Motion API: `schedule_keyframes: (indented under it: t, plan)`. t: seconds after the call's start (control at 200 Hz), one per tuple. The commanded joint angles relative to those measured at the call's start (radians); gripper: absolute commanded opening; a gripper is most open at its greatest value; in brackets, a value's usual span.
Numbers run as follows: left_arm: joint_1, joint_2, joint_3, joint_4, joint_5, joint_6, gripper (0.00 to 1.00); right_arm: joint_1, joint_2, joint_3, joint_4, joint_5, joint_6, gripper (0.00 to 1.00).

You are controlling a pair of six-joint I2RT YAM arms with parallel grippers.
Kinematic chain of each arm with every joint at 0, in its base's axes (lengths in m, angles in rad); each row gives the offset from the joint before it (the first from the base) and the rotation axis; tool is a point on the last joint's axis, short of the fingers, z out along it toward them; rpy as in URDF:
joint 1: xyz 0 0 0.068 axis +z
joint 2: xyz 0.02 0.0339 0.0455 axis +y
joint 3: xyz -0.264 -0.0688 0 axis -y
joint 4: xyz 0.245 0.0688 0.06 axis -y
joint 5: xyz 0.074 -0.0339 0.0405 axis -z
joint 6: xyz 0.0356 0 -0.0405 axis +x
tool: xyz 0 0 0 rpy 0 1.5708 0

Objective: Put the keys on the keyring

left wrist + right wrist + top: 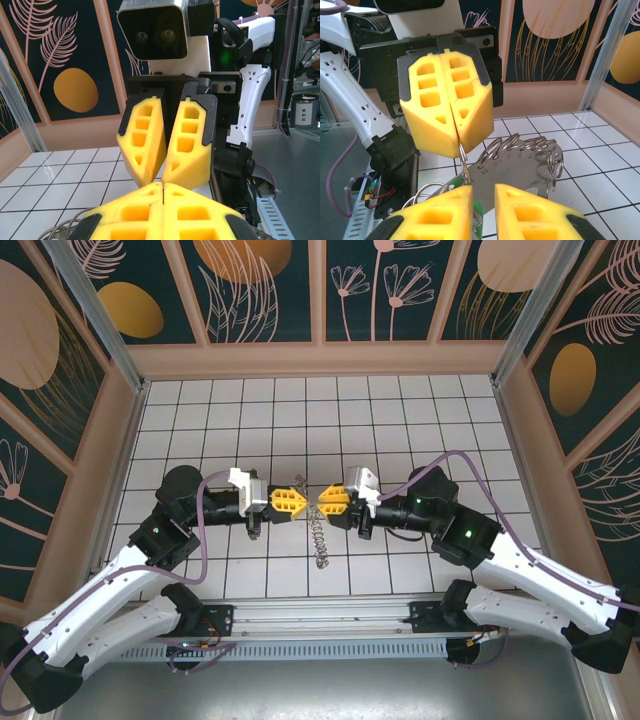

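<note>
Mid-table, left gripper (289,502) is pinched tight on a wire loop of the keyring (520,167). Right gripper (331,500) faces it, jaws narrowly apart, pale-green key (477,219) in the gap.

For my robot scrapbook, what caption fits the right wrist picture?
Yellow-fingered left gripper, shut, pinches a thin silvery wire ring beside the flat grey numbered metal plate fringed with more rings.

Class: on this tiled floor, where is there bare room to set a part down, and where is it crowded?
Free: tile rows from the back wall down to the left gripper and right gripper. Crowded: the centre, where they meet at the keyring.
</note>
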Motion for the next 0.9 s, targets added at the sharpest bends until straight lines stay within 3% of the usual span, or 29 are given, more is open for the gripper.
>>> schedule_keyframes:
  t: [0.0, 0.896]
  plan:
    - [-0.002, 0.002, 0.017, 0.055, 0.026, -0.013, 0.00, -0.010, 0.003, -0.007, 0.029, -0.028, 0.014, 0.18]
    - [-0.003, 0.010, 0.022, 0.045, 0.027, -0.010, 0.00, -0.011, 0.028, -0.015, 0.078, -0.094, 0.019, 0.20]
